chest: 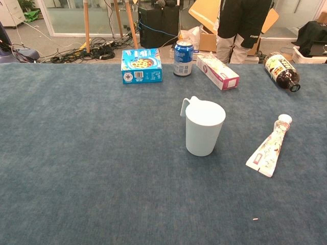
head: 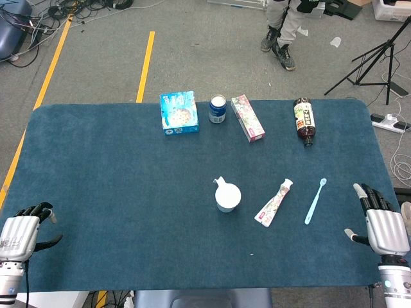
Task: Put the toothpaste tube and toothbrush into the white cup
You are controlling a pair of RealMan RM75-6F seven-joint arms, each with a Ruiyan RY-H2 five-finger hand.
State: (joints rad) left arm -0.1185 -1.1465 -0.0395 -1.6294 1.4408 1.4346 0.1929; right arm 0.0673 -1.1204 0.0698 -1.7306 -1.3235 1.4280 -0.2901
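Head view. Left hand (head: 22,232) rests at the near left edge of the blue surface (head: 115,179), fingers loosely curled, holding nothing. Right hand (head: 383,224) sits at the near right edge, fingers extended and apart, also empty. Light-blue toothbrush (head: 314,201) lies flat just inward of the right hand, head pointing away from the robot. Toothpaste tube (head: 274,203) lies beside it, one step further inward, cap end away. White cup (head: 227,195) stands upright beside the tube, handle on its far side. Well beyond both hands, along the far edge: blue box (head: 179,112), can (head: 218,109), pink carton (head: 247,117), dark bottle (head: 304,120).

Chest view. Neither hand visible. Cup (chest: 203,127) upright, mouth open; tube (chest: 269,148) flat on the surface, not touching the cup. Toothbrush out of frame.

Judgement: nothing yet loaded; first pick pending. The right hand is the natural choice. The thin toothbrush will likely need a fingertip pinch mid-handle, then a tilt upright before lowering, so the cup is not tipped.
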